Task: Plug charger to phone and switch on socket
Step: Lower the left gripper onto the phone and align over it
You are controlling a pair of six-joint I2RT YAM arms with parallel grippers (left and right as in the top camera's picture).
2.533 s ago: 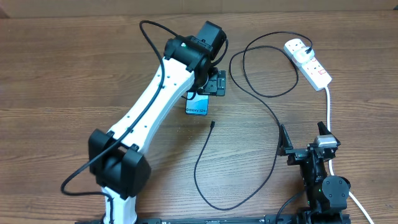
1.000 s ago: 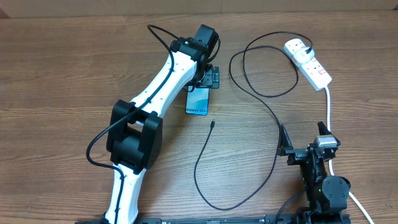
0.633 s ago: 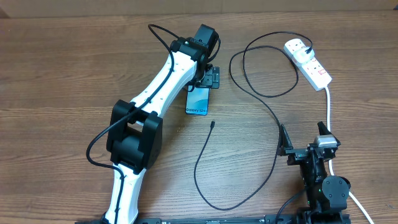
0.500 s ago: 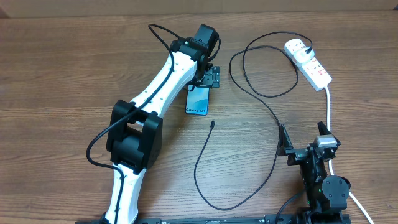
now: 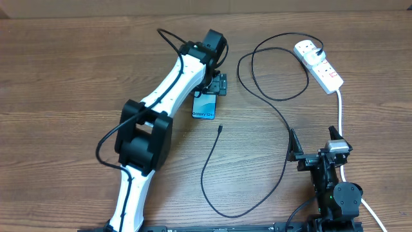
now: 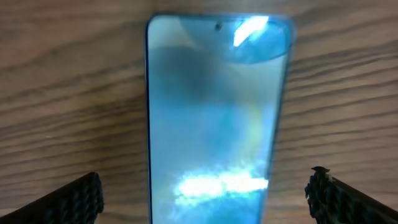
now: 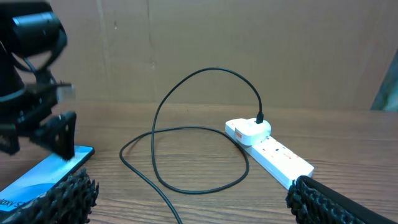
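Slim blue-lit smartphone (image 5: 205, 106) flat, centre; left gripper (image 5: 217, 85) wide open over its far end, holding nothing. Thin black charger cable (image 5: 203, 174), tip (image 5: 220, 129) loose just near phone, not plugged. Near right, right gripper (image 5: 314, 145) wide, idle. Far right, white power strip (image 5: 320, 64), switch probably untouched.

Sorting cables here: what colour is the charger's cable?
The charger cable is black, clearest in the overhead view.

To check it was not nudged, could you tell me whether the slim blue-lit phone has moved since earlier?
No: the slim blue-lit phone keeps its gap to the thin black cable's connector tip.
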